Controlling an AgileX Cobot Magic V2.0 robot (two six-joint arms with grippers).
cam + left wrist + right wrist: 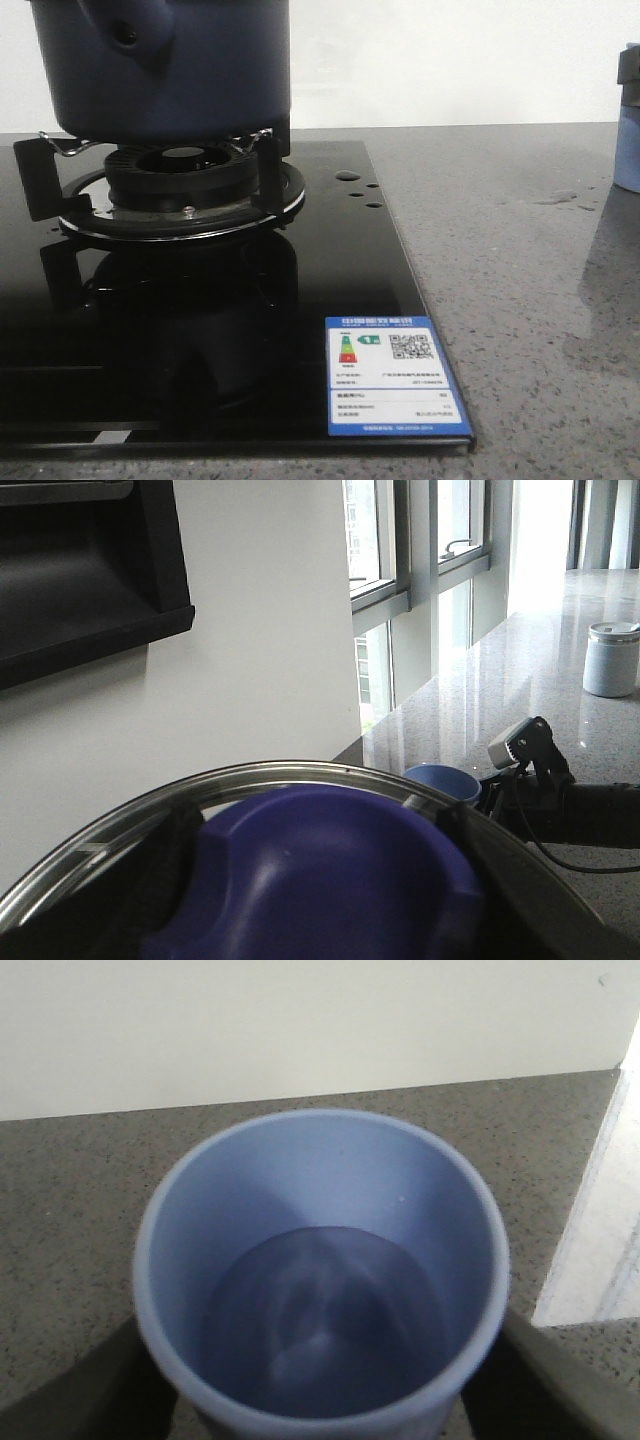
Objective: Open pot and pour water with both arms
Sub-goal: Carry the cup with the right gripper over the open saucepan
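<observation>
Here, from largest to smallest.

Tabletop (520, 300): grey speckled stone, filling the 3 o'clock side of the front view, with wet patches near its far edge.

Stove (200, 350): glossy black glass panel set on the tabletop, taking up the 9 o'clock side of the front view.

Pot (160, 65): dark navy, at 11 o'clock in the front view, sitting on the burner (180, 185) supports, its stubby side handle with a hole facing the camera.

Lid (300, 880): glass with a metal rim and a blue knob in the middle, filling the lower part of the left wrist view, right under the camera.

Cup (320, 1270): pale blue, seen from straight above in the right wrist view, with water inside; in the front view it stands at the far 3 o'clock edge.

Label (395, 375): blue-bordered energy sticker at the stove's 5 o'clock corner.

Left hand: hidden behind the lid; cannot tell whether spread or pinching.

Right hand: only dark blurred shapes either side of the cup; cannot tell.
</observation>
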